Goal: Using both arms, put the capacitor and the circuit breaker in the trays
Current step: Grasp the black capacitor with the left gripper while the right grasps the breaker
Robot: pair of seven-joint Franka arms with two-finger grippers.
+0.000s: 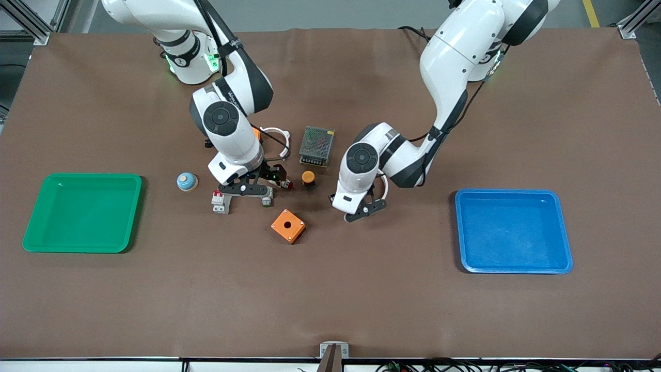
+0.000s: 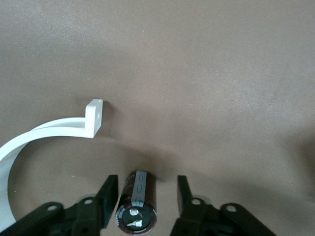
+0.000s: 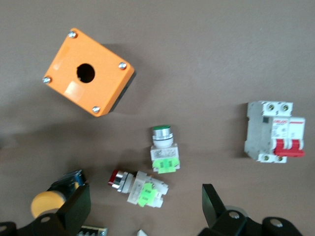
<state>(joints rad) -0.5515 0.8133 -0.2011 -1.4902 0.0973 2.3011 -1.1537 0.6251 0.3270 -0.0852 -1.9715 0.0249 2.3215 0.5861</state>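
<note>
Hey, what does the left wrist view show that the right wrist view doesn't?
Only the left wrist view: the capacitor lying between the jaws of the open left tool, and a white curved bracket. Only the right wrist view: the circuit breaker, an orange box with a hole, a green-capped switch, a red-capped switch, a yellow-capped button, and the open right tool over them. Both: the brown table.

The whole table [image 1: 330,310] is seen from high across by the front view, while each wrist view is aimed closely downward, the orange box [image 1: 288,226] [image 3: 89,71] being shared with the right one.
</note>
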